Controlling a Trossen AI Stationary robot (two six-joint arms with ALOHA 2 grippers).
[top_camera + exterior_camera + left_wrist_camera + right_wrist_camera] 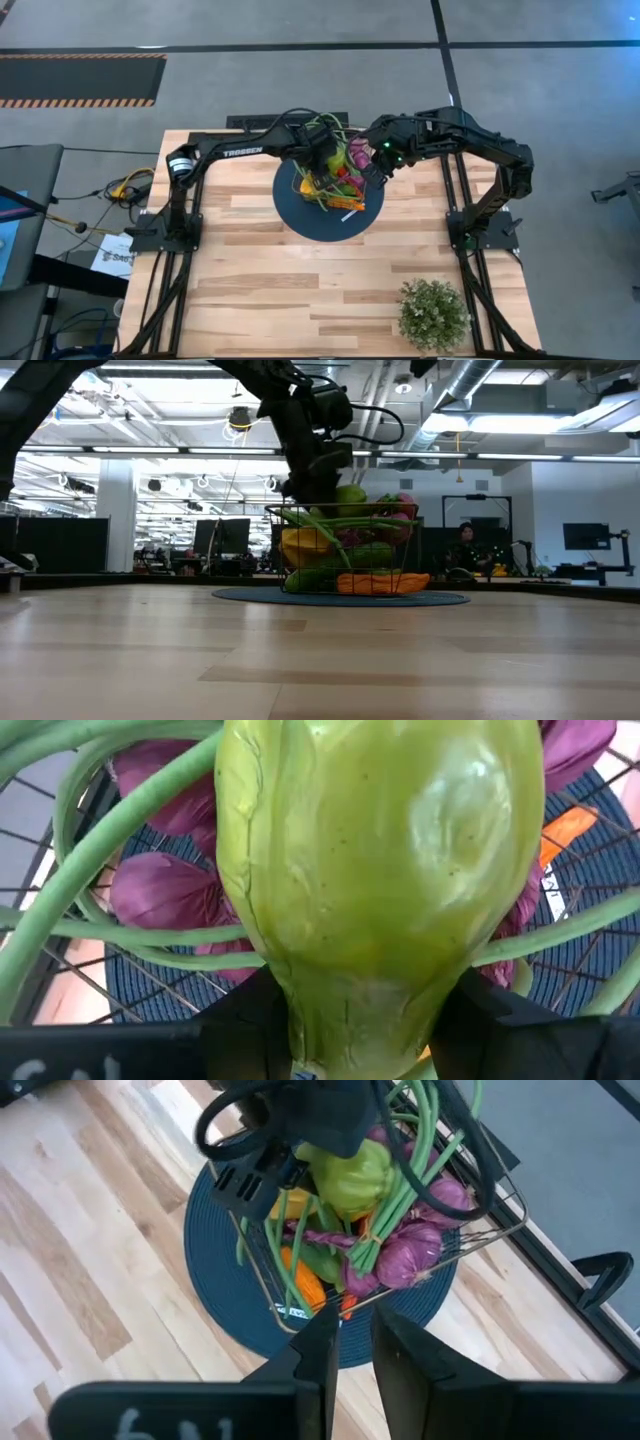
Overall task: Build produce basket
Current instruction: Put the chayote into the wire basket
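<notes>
Produce being piled into the wire basket on the blue plate.

Left pincer (pixel 322 160) is hanging over the basket (pixel 345 550), its fingers (pixel 250 1020) clamping a green pepper (pixel 380 870) from both sides above the heap. Right pincer (pixel 352 1342) is hovering high above the basket's right side with its fingers set a narrow gap apart, gripping nothing. Under the pepper, long green beans (pixel 410 1175) are draping across purple pieces (pixel 405 1250), with a yellow piece (pixel 303 545) and an orange carrot (pixel 382 582) lying lower in the mesh. Basket is sitting on the round dark blue plate (pixel 300 215) toward the far middle of the table (pixel 260 290). A potted plant (pixel 433 314) is standing well apart at the table's near right.
</notes>
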